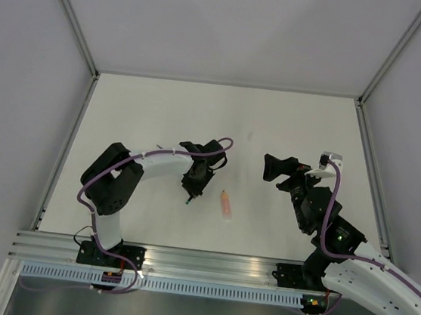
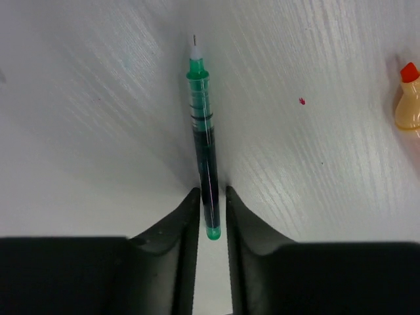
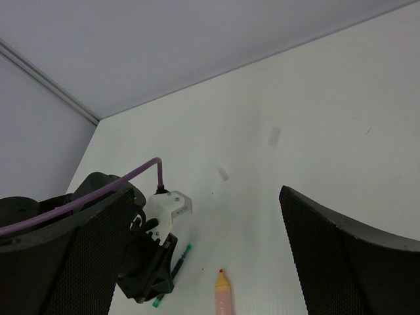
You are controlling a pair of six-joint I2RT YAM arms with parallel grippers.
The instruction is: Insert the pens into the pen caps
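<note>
The dark pen with green ends [image 2: 203, 138] lies along the table, bare tip pointing away. My left gripper [image 2: 210, 197] is down over its rear part, jaws closed against its sides; its green end pokes back between the fingers [image 2: 184, 223]. From above, the left gripper [image 1: 195, 180] shows the pen's rear end below it. The pale orange pen [image 1: 225, 203] lies just to the right, its red-orange tip bare, and shows in the left wrist view [image 2: 408, 105] and right wrist view [image 3: 223, 295]. My right gripper [image 1: 275, 169] is open, empty and raised. No pen caps are in view.
The white table [image 1: 290, 128] is boxed in by grey walls with metal rails at the left [image 1: 67, 149] and right [image 1: 372, 176]. A small red speck [image 2: 302, 101] and faint pale marks [image 3: 274, 136] are on the surface.
</note>
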